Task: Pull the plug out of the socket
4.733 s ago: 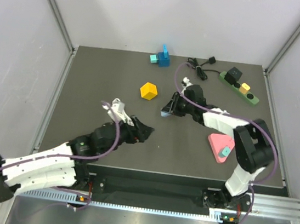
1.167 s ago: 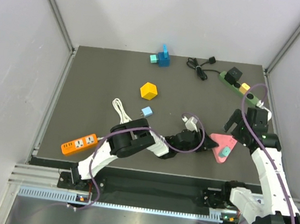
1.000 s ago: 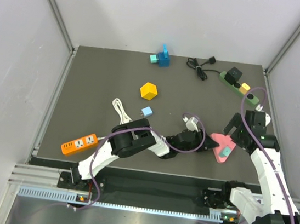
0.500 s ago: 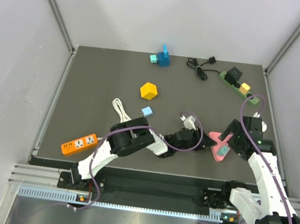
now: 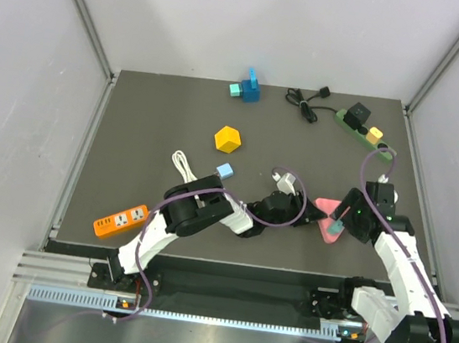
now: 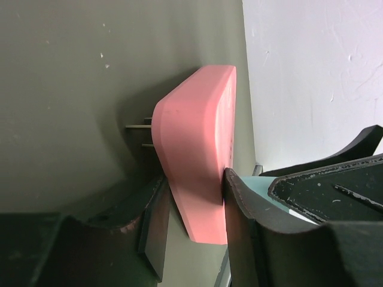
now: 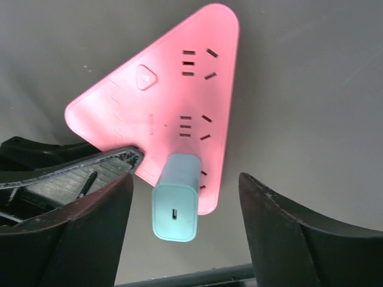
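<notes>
1. Two arms share the dark table [image 5: 134, 125]. At far left one orange power strip [image 5: 122, 219] lies near the front edge. Toward the centre are one coiled white cable [image 5: 182, 165], one small pale blue adapter [image 5: 224, 171] and one yellow block [image 5: 228, 139].
2. Along the back edge sit one cluster of blue blocks [image 5: 247, 88] and one coiled black cable [image 5: 306, 104]. At the right rear is one green power strip [image 5: 382, 149], carrying one black cube plug [image 5: 356, 115] and one yellow plug [image 5: 375, 135].
3. Right of centre, well apart from the green strip, is the one pink triangular socket [image 5: 323, 207] [image 7: 179, 89] [image 6: 194, 161]. It lies between the two grippers. One pale blue plug [image 5: 336, 228] [image 7: 175, 206] is seated in its face near a corner.
4. The left gripper [image 5: 308, 218] [image 6: 194, 209] is clamped on the socket's edge. In the left wrist view its black fingers [image 6: 239, 203] press against opposite sides of the pink slab.
5. The right gripper [image 5: 344, 216] [image 7: 179, 239] hangs over the plug with its jaws spread wide. One finger stands on each side, and neither touches the plug in the right wrist view.
</notes>
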Controlling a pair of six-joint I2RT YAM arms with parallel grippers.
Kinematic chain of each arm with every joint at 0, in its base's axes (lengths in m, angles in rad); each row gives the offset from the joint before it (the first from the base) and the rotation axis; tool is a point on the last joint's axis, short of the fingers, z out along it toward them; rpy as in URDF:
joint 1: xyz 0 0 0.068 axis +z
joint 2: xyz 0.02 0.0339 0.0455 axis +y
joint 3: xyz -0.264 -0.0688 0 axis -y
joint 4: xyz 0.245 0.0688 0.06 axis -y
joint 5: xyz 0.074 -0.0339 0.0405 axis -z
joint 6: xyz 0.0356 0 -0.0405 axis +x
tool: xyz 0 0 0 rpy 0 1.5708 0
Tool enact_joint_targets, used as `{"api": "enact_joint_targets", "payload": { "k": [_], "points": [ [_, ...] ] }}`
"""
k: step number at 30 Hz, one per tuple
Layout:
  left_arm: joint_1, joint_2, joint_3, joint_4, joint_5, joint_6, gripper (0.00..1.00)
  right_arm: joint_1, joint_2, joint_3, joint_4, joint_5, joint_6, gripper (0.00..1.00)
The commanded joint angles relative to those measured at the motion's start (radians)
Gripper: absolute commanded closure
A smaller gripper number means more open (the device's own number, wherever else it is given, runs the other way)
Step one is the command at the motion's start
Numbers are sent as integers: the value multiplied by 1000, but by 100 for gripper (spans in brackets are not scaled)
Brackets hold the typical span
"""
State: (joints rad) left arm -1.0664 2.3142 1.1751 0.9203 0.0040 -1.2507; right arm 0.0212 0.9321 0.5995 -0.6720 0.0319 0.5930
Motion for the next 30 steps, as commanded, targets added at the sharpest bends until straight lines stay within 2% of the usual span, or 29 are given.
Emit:
{"api": "enact_joint_targets", "payload": {
  "k": [1,24,28,30],
  "points": [
    [17,-1,-43,-146,-19,94,100,-6,-4,-15,100,-29,-16,32],
    [25,7,-40,-147,-9,79,100,101,27,-58,152,22,39,53],
    [25,10,-40,-144,-9,65,100,129,11,-61,166,62,51,64],
    [22,8,-42,-150,-10,68,100,135,-1,-58,167,72,59,66]
  ]
}}
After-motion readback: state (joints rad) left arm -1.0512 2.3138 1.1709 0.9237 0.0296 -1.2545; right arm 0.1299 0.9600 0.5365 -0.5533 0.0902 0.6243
